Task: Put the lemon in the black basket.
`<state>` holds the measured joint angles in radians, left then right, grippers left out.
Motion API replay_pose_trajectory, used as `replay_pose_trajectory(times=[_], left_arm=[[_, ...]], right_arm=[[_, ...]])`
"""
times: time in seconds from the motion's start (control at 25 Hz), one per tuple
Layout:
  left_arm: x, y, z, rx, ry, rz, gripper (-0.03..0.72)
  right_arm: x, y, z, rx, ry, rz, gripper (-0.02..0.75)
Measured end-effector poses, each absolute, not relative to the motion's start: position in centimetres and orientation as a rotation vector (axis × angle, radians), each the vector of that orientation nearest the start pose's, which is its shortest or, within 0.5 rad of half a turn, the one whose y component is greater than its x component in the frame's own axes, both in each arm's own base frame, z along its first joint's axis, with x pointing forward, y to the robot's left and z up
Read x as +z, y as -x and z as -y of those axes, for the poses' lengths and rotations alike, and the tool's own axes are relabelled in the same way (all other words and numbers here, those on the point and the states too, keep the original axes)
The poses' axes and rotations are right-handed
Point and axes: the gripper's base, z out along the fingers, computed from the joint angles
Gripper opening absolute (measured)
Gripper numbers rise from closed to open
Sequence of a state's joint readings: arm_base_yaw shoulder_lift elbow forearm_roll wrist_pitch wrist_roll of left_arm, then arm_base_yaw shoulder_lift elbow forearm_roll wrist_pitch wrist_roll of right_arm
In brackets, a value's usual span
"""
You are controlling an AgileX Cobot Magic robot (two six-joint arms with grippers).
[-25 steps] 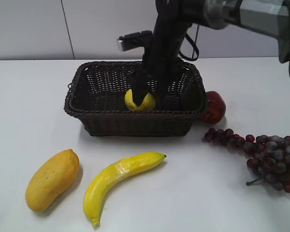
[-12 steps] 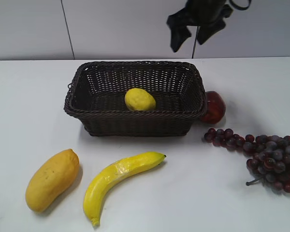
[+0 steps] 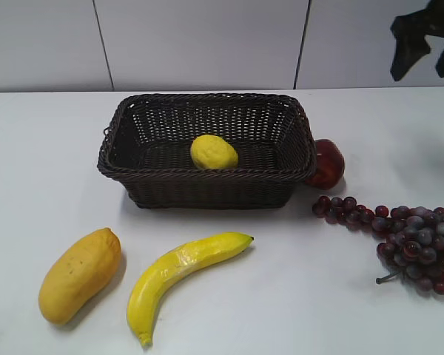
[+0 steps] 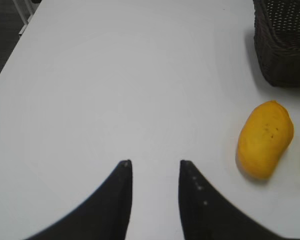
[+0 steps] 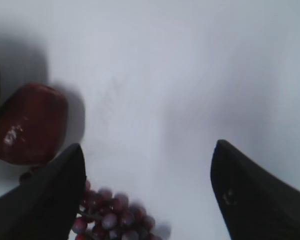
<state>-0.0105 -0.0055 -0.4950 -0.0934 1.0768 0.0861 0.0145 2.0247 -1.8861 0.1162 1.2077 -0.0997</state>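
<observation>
Your right gripper (image 5: pixel 147 155) is hanging with its jaws wide apart over the white surface (image 3: pixel 281 281), gripping nothing; your left gripper (image 4: pixel 154 167) is idling, jaws slightly apart and empty. The small, dimpled, bright-yellow lemon (image 3: pixel 214 152) is lying inside the dark woven wicker basket (image 3: pixel 207 188), on its floor near the front wall. The placing looks done; you are needing only to park both arms.

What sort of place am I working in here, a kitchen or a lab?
Probably a lab test bench: a bare white table against plain grey wall panels, with fruit laid out around a basket, and nothing kitchen-like in view.
</observation>
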Motion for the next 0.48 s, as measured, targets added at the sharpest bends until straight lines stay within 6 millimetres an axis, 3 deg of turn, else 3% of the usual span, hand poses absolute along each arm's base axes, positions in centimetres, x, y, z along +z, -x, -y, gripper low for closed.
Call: replay_pose_trajectory(times=[0.12, 0.48], left_arm=[[27.5, 0.6, 0.7, -0.065, -0.105, -2.054, 0.239], [27.5, 0.6, 0.7, -0.065, -0.105, -2.054, 0.239]], right_arm=[[28.2, -41.8, -0.4, 0.135, 0.086, -2.860, 0.588], [28.7, -32.7, -0.3, 0.128, 0.122, -2.954, 0.585]])
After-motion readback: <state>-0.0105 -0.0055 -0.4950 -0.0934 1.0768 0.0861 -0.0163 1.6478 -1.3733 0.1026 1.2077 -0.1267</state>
